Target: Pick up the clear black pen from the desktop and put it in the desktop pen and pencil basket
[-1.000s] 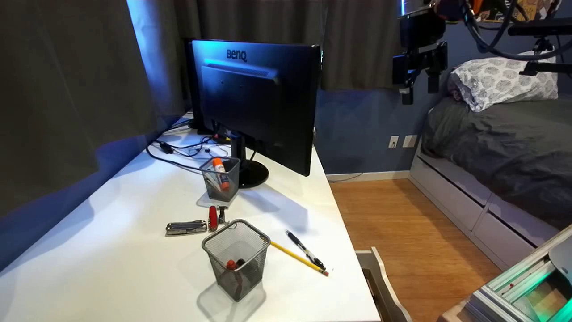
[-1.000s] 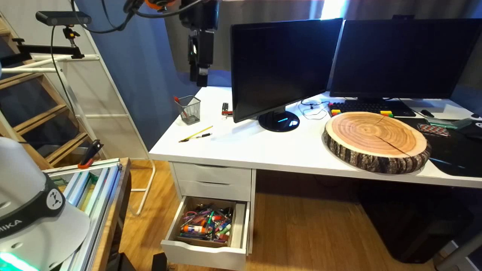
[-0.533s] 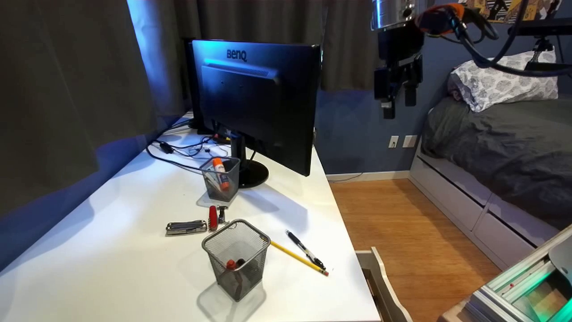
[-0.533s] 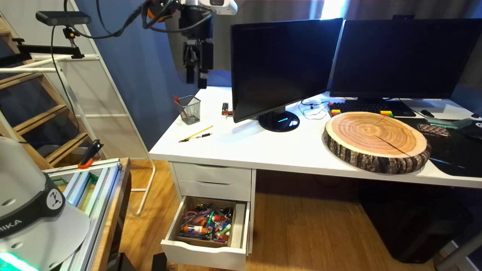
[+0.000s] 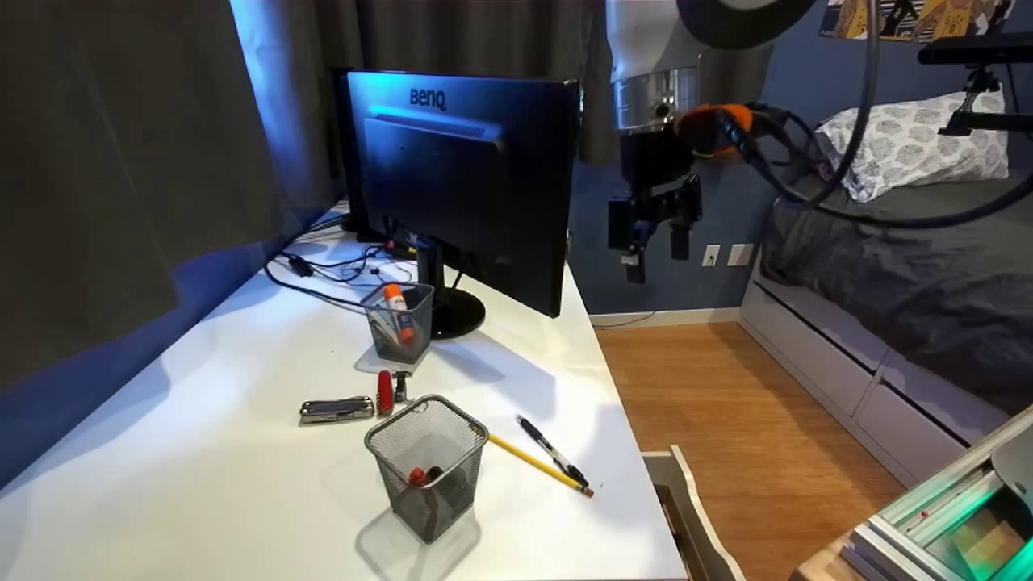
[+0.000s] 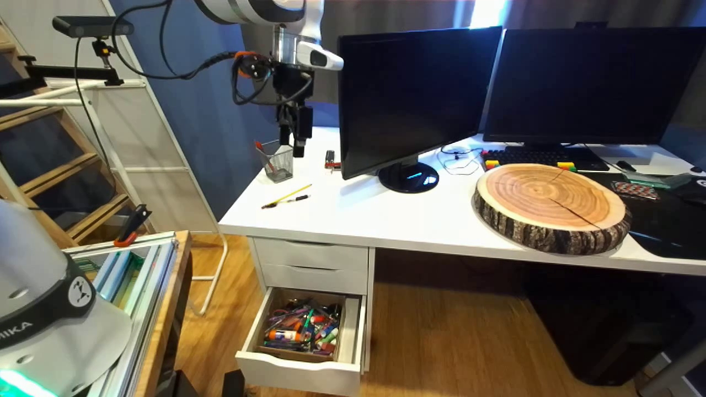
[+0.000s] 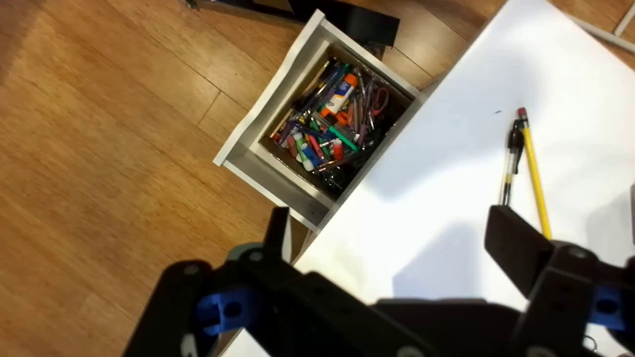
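The clear black pen (image 5: pixel 552 450) lies on the white desk (image 5: pixel 266 500), its clip end against the yellow pencil (image 5: pixel 537 462). The pen also shows in the wrist view (image 7: pixel 516 141), its lower part hidden behind a finger. A black wire-mesh cup (image 5: pixel 464 492) stands upright beside them, holding a reddish item; an exterior view also shows this cup (image 6: pixel 282 165), partly behind the gripper. A second mesh cup (image 5: pixel 391 343) with a glue stick stands by the monitor. My gripper (image 5: pixel 658 258) is open and empty, well above the desk; in the wrist view its fingers (image 7: pixel 516 243) are wide apart.
A monitor (image 5: pixel 468 186) stands on the desk near the gripper. A multitool (image 5: pixel 336 410) and a red pocketknife (image 5: pixel 385 393) lie behind the near cup. Below the desk edge an open drawer (image 6: pixel 303 372) holds many pens. A thick wood slice (image 6: pixel 551 193) lies farther along.
My gripper has come down in both exterior views and moved left in the view facing the monitor's back. It stays open. Pen, pencil and cups have not moved.
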`<state>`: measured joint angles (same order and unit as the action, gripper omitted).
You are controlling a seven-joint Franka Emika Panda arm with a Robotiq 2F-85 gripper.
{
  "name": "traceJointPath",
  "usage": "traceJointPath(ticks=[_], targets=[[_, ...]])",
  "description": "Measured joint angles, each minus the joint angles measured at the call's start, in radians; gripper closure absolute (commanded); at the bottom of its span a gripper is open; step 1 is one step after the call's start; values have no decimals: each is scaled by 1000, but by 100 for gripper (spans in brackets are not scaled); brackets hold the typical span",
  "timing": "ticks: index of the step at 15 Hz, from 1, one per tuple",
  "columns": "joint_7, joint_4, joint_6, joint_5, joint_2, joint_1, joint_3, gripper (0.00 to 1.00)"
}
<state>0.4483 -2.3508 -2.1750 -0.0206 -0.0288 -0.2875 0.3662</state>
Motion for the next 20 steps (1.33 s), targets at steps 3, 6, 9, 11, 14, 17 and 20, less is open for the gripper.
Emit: traceJointPath(ticks=[3,6,9,11,14,17,20], targets=[[90,39,-82,13,-106,-26,-1,0],[101,76,-163,29,-206,-57,-3,0],[95,106,-223,29,-288,-88,-11,0],[95,116,-230,29,-313,-96,-14,0],[95,118,-230,29,-314,-96,-14,0],[68,117,-224,30,-319,-102,-15,0],[41,113,-236,39,-341,-113,-15,0]])
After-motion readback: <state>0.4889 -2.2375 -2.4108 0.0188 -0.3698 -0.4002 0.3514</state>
